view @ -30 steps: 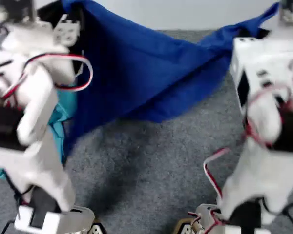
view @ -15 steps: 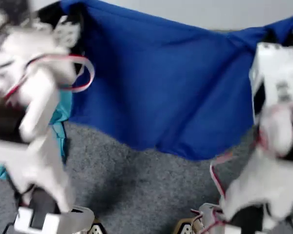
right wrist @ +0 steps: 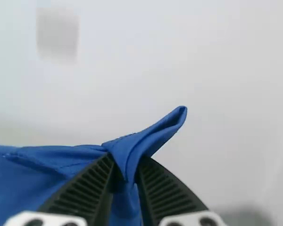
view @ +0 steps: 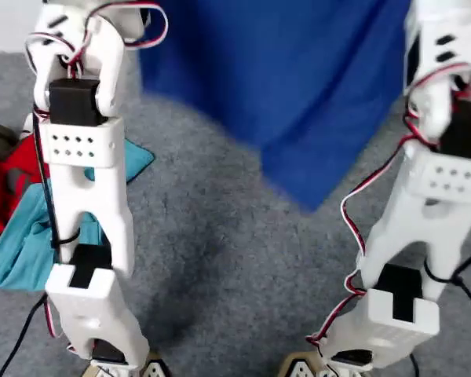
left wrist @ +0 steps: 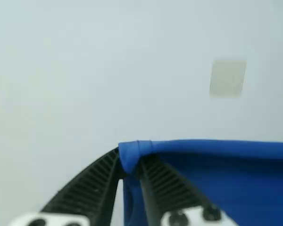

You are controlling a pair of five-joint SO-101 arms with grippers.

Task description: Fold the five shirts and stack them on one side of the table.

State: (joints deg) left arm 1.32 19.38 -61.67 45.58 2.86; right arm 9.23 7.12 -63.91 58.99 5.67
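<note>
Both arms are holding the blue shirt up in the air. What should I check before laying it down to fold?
1. Left gripper shut on the blue fabric shirt's hem: ok.
2. Right gripper shut on a bunched corner of it: ok.
3. Shirt hanging without twist between the grippers: cannot tell.
4. Lower edge off the grey carpeted table: cannot tell, blurred.
5. Crumpled teal shirt and crumpled red shirt lying apart from the landing spot between the arms: ok.

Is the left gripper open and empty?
No, the left gripper is shut on an edge of the blue shirt.
</note>
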